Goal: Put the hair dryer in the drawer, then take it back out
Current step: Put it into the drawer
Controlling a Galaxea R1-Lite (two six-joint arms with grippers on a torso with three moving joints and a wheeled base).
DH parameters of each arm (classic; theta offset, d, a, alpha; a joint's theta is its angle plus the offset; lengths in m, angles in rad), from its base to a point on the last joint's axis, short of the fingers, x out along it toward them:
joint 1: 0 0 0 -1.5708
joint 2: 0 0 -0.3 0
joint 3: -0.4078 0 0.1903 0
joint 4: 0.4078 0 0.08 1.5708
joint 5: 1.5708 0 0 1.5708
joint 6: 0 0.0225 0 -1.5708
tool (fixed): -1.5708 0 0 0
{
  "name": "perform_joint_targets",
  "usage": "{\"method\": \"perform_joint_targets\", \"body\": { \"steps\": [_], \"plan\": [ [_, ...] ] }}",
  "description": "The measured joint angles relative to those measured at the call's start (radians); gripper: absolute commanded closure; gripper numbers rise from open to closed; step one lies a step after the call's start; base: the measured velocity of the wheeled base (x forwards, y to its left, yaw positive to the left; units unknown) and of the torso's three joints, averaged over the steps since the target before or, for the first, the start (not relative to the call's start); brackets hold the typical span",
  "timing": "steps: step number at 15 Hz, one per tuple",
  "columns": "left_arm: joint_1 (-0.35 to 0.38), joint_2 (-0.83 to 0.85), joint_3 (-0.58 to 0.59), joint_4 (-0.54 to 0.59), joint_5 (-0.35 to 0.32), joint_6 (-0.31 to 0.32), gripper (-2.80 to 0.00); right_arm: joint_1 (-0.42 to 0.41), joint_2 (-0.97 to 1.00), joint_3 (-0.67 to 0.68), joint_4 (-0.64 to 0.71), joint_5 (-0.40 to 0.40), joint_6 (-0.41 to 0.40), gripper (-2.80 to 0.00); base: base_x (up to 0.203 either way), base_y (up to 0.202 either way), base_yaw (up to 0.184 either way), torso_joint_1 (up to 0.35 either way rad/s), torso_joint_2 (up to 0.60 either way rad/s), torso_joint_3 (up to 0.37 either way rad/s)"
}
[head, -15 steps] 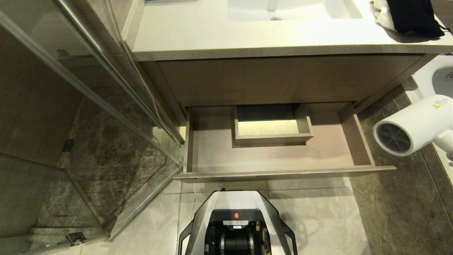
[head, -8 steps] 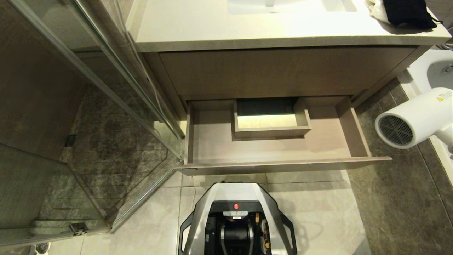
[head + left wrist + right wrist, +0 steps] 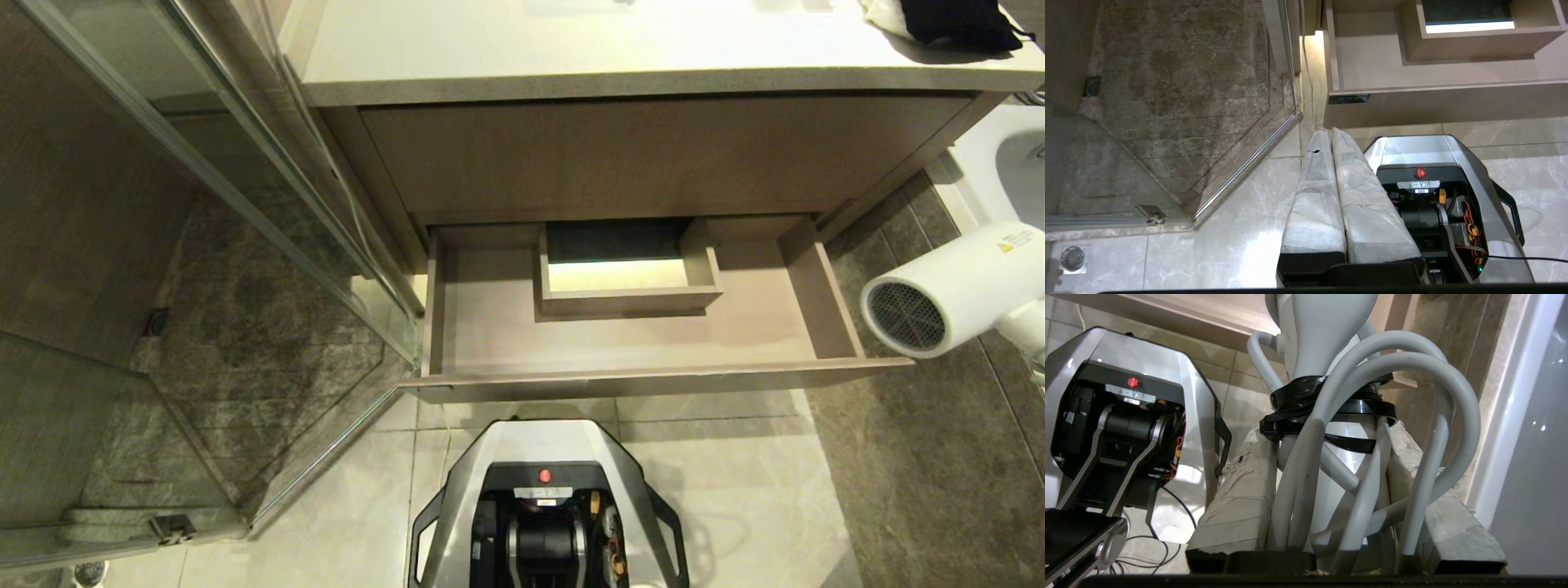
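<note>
Since the earlier frames the whole head view has slid: the vanity tabletop (image 3: 653,57) now sits higher in the frame and the sink has all but left the top edge, which is the camera moving, not the furniture. The hair dryer (image 3: 951,290) remains at the right edge of the frame, mesh grille facing left, just outside the right wall of the open drawer (image 3: 637,347) and not yet over it.

The right end effector (image 3: 1331,506) pinches the dryer's handle, its padded fingers (image 3: 1241,498) pressed against the handle and the loops of pale cord (image 3: 1412,416) taped around it. The left end effector (image 3: 1337,204) hangs over the floor near the robot's base, fingers pressed together, holding nothing.

Risks as I judge them: the barrel must clear the drawer's right wall, and a low sideways swing would knock the grille against it. The walled cut-out (image 3: 624,282) in the upper middle of the drawer leaves only a strip of floor, so a careless drop could perch the dryer on that wall. Cord loops might also snag the end effector on release.
</note>
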Motion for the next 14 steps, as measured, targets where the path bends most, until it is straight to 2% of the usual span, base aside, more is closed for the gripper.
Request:
{"method": "perform_joint_targets", "body": {
  "steps": [14],
  "plan": [
    [0.000, 0.000, 0.000, 0.000, 0.000, 0.000, 0.00, 0.000, 0.006, 0.042, -0.024, -0.001, 0.001, 0.00, 0.000, 0.000, 0.000, -0.220, 0.36, 0.135]
  ]
}}
